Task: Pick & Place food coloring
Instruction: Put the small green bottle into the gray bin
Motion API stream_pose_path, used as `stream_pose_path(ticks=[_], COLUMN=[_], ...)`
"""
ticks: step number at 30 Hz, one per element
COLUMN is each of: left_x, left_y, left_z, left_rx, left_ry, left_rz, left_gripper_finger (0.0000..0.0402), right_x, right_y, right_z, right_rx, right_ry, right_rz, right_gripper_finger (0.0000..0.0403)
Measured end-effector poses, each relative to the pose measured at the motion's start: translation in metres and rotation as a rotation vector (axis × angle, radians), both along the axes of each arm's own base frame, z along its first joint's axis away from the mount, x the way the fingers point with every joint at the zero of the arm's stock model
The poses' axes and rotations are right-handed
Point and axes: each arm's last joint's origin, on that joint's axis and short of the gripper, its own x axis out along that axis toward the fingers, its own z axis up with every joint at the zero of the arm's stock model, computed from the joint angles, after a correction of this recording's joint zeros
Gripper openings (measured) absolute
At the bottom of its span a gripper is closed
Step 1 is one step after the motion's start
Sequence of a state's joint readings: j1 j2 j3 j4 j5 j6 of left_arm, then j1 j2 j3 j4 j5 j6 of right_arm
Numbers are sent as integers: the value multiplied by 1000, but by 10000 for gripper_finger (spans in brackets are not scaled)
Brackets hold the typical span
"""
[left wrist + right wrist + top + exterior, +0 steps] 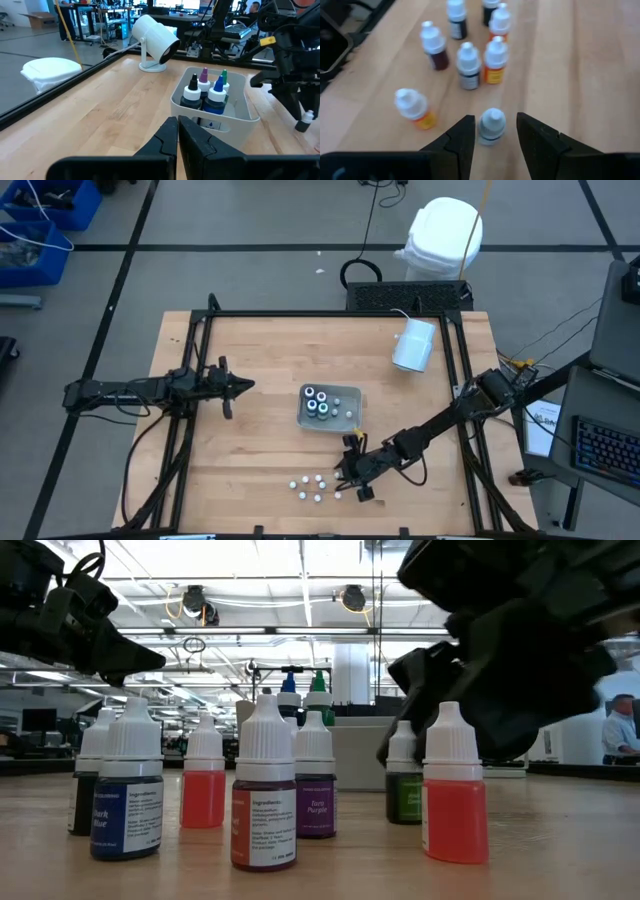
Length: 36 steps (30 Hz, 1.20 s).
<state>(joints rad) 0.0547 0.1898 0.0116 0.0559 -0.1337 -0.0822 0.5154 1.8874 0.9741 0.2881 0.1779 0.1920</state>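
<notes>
- A bunch of small bottles (310, 485) of food coloring stands on the near part of the wooden worktop (260, 430), a bit right of the middle. They have white caps and red, orange, purple, blue and green insides.
- The right hand (352, 483) is low at the right edge of that bunch. Its two fingers (462, 137) are partly open, with one little white-capped bottle (491, 125) between them. I cannot tell if the fingers touch that bottle.
- One orange bottle (412, 107) stands a little apart from the bunch. Seen from worktop height, a red bottle (455, 790) stands just under the dark hand.
- Farther back, near the middle of the worktop, is a grey tray (350, 395). Four bigger dark bottles (318, 400) stand in its left part. Their tips are black, pink, blue and green.
- The left hand (240, 386) hangs above the left part of the worktop, well apart from the tray. It points to the right. Its fingers are shut tight and hold nothing.
- At the far right of the worktop is a white tube thing (413, 345) on a little stand, tipped on its side.
- Beyond the worktop, a white bag (440, 235) sits on the floor.
</notes>
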Motion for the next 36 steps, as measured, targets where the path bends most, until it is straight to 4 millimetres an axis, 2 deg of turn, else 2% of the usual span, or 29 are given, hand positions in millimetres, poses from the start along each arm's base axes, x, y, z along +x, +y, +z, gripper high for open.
stream_pose_path(ticks=[36], left_x=[0], left_y=[0], left_z=[0], left_rx=[7], left_ry=[0], left_rz=[5], left_gripper_finger=[19], right_x=[1], right_y=[2], right_z=[3], right_rx=[2], right_ry=[-35], right_rz=[48], right_gripper_finger=[125])
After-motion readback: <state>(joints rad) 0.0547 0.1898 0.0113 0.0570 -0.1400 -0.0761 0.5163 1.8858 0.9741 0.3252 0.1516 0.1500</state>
